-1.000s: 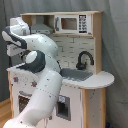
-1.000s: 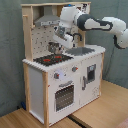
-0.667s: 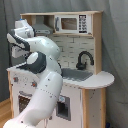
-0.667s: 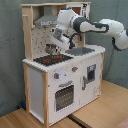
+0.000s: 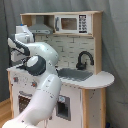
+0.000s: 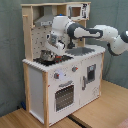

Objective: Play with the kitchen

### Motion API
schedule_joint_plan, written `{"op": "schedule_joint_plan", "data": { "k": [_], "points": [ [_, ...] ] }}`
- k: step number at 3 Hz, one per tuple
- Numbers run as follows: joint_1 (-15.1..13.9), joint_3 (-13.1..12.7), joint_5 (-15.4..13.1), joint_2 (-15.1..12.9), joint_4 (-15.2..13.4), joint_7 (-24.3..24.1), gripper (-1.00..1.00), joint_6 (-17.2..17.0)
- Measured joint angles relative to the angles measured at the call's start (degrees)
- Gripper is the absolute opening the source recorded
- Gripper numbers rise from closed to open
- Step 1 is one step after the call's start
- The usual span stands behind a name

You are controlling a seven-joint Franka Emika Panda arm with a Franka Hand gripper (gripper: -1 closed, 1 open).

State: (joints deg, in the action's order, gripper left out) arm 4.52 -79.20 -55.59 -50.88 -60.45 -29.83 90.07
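Down over the stovetop [image 6: 50, 61] hangs the tool [image 6: 48, 51], and a small shiny pot [image 6: 47, 54] sits right under it on the black top; I cannot tell if the fingers are open or closed, or if they have hold of the pot. The white robot arm [image 6: 87, 33] reaches in from the second exterior view's right, across the sink [image 6: 82, 50], and bends down by the pegboard back [image 6: 40, 39]. The kitchen [image 6: 65, 80] is big, white and light wood, and it stands on a wooden floor [image 6: 107, 107] in front of a grey curtain [image 6: 10, 50]. Its oven door [image 6: 64, 96] is shut on the front, below two knobs [image 6: 65, 73]. In the first exterior view the arm [image 5: 42, 75] is very close to the camera and hides the stovetop side of the kitchen. Beside the arm, toward the first exterior view's right, you can see the sink [image 5: 75, 75] with the black faucet [image 5: 84, 59] curving over it. Up above the sink is a toy microwave [image 5: 72, 23] on the top shelf, and the grey hood [image 5: 41, 29] is next to it, over the stovetop side.
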Motion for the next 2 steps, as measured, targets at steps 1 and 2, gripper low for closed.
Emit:
{"op": "schedule_joint_plan", "data": {
  "k": [1, 2],
  "points": [
    [3.1, 2.4, -2.6, -1.0, 3.1, 0.7, -1.00, 0.0],
    [3.8, 2.9, -2.6, -1.0, 3.4, 0.7, -1.00, 0.6]
  ]
}}
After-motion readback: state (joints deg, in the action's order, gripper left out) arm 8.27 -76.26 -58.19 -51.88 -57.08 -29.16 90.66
